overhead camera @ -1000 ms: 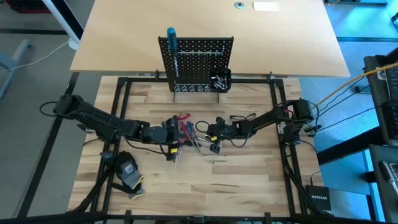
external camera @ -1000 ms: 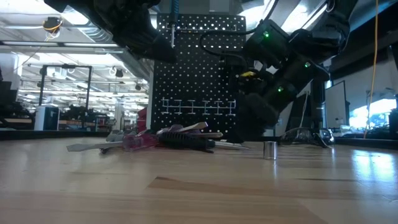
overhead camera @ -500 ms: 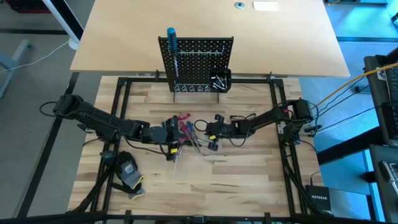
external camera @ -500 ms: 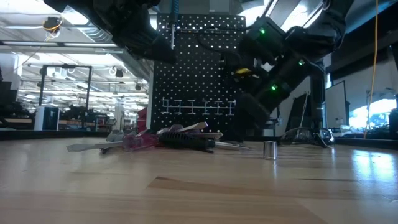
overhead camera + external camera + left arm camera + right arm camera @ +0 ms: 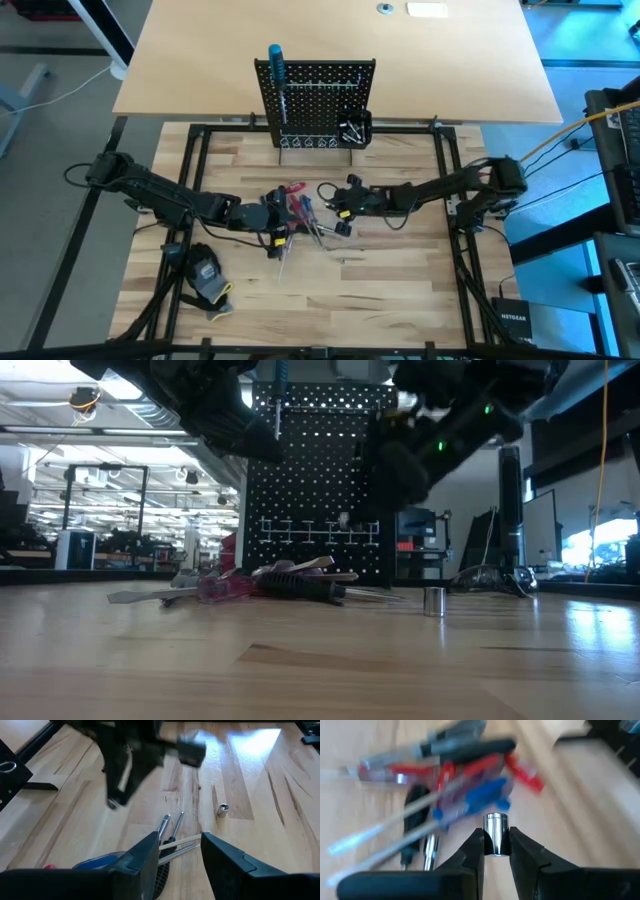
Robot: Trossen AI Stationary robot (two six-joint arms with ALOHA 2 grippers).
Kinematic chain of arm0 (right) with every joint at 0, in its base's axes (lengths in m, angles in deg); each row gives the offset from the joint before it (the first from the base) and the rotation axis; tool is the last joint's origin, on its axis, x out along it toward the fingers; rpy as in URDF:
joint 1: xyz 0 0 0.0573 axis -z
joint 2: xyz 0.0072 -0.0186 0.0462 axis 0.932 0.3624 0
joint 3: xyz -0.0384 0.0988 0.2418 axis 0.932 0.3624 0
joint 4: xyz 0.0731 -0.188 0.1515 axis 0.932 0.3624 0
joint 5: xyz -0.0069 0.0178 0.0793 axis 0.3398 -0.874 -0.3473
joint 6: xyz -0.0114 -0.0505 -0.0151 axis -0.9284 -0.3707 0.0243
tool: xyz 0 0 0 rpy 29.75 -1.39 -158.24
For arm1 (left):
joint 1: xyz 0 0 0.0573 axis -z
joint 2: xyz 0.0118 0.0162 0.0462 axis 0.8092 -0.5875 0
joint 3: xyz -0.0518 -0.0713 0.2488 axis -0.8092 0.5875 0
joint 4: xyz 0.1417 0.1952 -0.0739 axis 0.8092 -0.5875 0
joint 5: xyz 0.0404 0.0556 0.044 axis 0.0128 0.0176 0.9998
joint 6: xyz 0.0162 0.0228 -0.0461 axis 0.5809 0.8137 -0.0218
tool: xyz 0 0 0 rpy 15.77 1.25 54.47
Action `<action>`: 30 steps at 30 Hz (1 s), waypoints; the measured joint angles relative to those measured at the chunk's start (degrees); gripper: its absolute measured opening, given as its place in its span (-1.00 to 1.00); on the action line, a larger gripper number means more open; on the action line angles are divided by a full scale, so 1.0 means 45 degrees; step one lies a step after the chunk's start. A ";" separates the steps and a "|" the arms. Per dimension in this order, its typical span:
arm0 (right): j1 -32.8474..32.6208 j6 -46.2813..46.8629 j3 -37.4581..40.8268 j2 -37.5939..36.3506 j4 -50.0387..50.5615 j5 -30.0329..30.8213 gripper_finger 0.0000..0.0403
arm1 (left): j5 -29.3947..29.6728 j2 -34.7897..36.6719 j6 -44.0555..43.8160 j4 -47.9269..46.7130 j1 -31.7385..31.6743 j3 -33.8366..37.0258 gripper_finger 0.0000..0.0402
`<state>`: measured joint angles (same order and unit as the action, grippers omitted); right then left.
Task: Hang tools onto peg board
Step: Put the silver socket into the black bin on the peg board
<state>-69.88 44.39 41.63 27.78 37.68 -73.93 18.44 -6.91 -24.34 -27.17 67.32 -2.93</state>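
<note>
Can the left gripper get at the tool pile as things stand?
Probably yes. The left gripper is open right at the tool pile, shafts lying below its empty fingers; the right gripper, shut on a silver bit, is lifted off the pile's far side.

The left arm reaches in from the left edge of the high view toward the frame's centre, lying low and nearly level. Its left gripper (image 5: pixel 277 222) points right, the two dark fingers (image 5: pixel 145 857) parted with a clear gap between them. The right arm stretches from the right side toward the centre, elbow bent near the right frame rail. Its right gripper (image 5: pixel 343 205) sits just right of centre, raised off the table in the low view, fingers (image 5: pixel 475 851) pinched on a small silver socket (image 5: pixel 495 840).
</note>
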 joint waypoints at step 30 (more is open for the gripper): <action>0.3120 -0.2769 -0.0141 -0.5950 -0.0330 0.2240 -0.62 | 0.0000 0.0009 0.0044 0.0016 -0.0015 0.0005 -0.32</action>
<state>-55.84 31.93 40.99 1.01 36.19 -63.85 18.44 -6.87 -24.14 -27.10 67.25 -2.90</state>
